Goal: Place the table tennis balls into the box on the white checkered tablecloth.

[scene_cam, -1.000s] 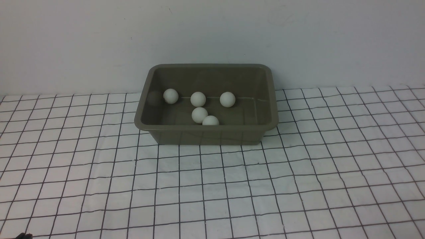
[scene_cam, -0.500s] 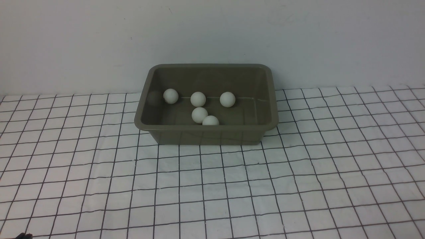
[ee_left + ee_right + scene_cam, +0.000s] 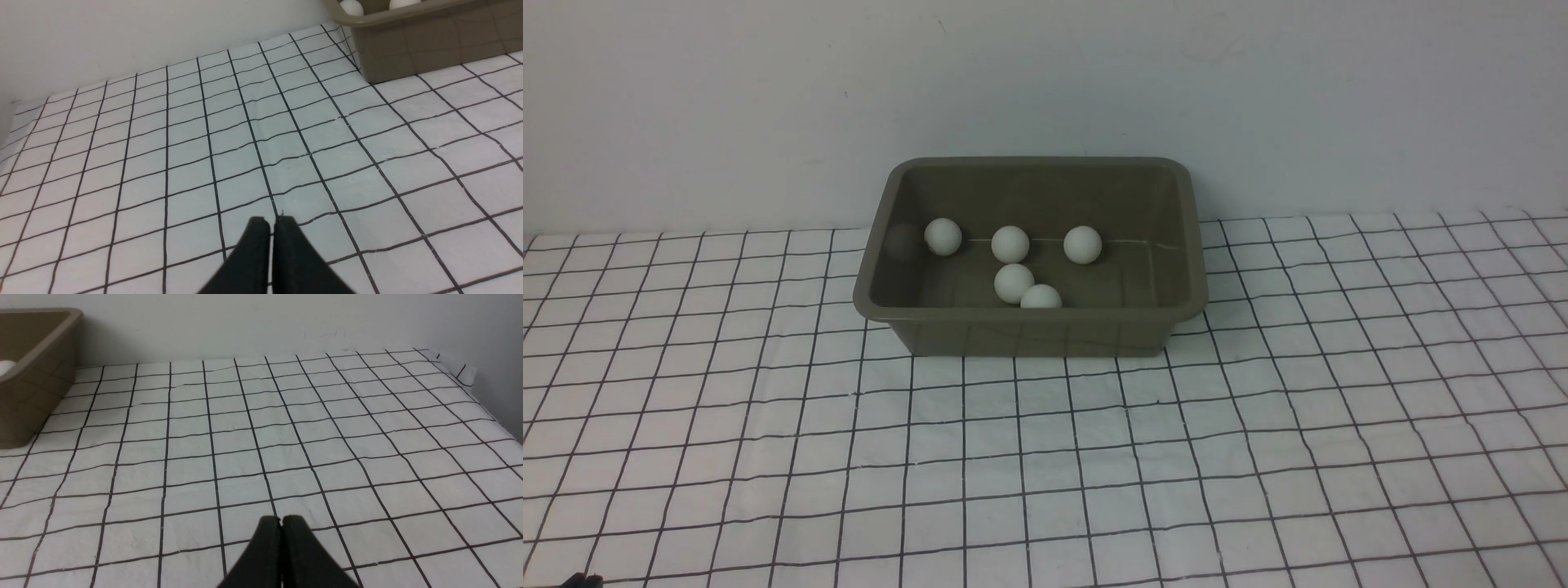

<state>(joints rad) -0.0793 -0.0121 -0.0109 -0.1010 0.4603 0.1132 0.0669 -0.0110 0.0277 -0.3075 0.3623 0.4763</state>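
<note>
Box (image 3: 1029, 331): olive-green all over, plain, inner walls darker in shade, faint paler line across the floor. Table tennis balls (image 3: 1014, 282): matte white with a slight greenish cast; five visible inside the box; no printed mark legible in the front view. Tablecloth (image 3: 1045, 457): white, grid of thin black lines forming squares, lines slightly wavy. Wall (image 3: 1045, 82): plain pale grey-white, unpatterned. Left hand (image 3: 272, 223): solid black fingers. Right hand (image 3: 281, 522): solid black likewise.
</note>
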